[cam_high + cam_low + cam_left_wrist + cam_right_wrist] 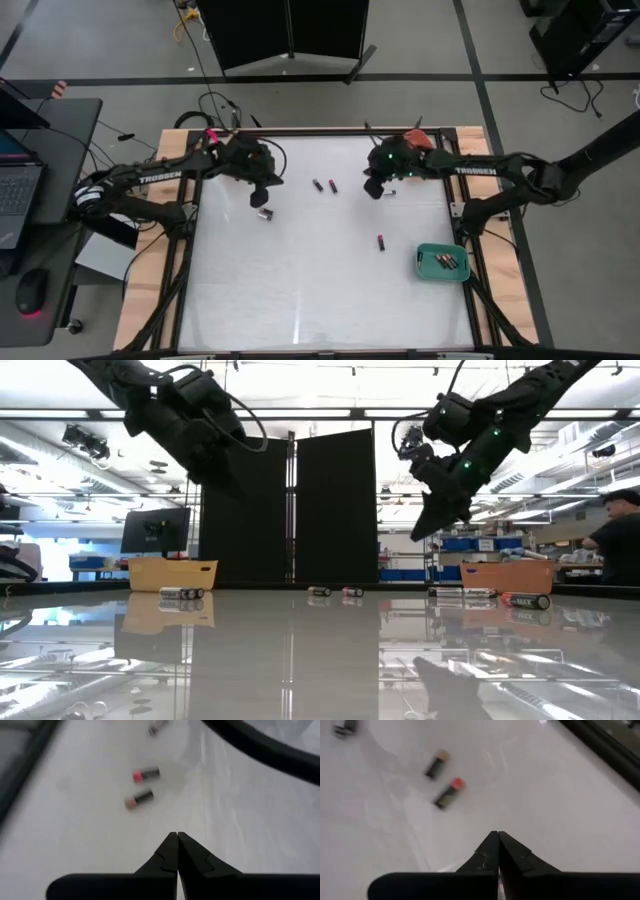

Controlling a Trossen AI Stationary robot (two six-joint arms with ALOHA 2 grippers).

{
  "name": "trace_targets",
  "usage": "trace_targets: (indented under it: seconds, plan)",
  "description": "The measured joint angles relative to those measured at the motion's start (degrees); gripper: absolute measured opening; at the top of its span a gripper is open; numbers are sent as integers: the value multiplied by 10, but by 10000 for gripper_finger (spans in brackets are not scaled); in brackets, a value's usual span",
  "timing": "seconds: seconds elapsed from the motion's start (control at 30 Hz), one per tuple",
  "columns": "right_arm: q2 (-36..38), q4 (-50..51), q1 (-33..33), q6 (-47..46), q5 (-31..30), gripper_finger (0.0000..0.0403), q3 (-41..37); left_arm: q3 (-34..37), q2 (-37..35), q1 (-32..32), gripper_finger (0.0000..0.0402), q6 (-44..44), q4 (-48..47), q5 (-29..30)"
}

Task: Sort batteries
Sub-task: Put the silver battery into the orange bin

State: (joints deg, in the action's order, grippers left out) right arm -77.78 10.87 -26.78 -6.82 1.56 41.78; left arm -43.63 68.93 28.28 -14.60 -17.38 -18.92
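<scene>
The left gripper point(259, 196) hangs above the desk point(300, 290) at its far left part, its fingers point(170, 851) clenched tip to tip on nothing. Just below and beside it on the desk lie two batteries side by side, touching, silvery at one end. Ahead of this gripper, toward the middle of the desk, two batteries point(324, 185) lie side by side, close together but apart; the left wrist view shows them as one red-capped cell point(145, 773) and one copper-capped cell point(139, 798).

That same pair sits between the two grippers, nearer the far edge. The right gripper point(374, 188) is raised over the far right part of the desk, its fingers point(491, 851) likewise pressed together and empty. A small pale battery point(393, 192) lies just beside it. Nearer the front, below this gripper, a single dark battery point(381, 241) with a red end lies alone. Farther right, at the desk's edge, a green tray point(426, 268) holds several batteries point(447, 261) lying together.
</scene>
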Motion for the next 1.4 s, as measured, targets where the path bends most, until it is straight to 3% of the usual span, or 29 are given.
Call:
trace_targets:
  seconds: [0.27,0.43,0.7,0.93,1.4]
  plan:
    - [0,-63,74,-20,-18,9,-14,-9,1,-52,10,42,-167,5]
    - [0,-82,90,-14,-20,16,-14,1,12,-115,11,63,-235,52]
    - [0,-88,96,-10,-22,10,-14,30,24,-171,53,104,-221,158]
    - [0,-87,97,-10,-22,17,-14,50,31,-172,107,87,-161,163]
    - [0,-89,103,-5,-30,15,-14,62,82,-169,111,61,-152,195]
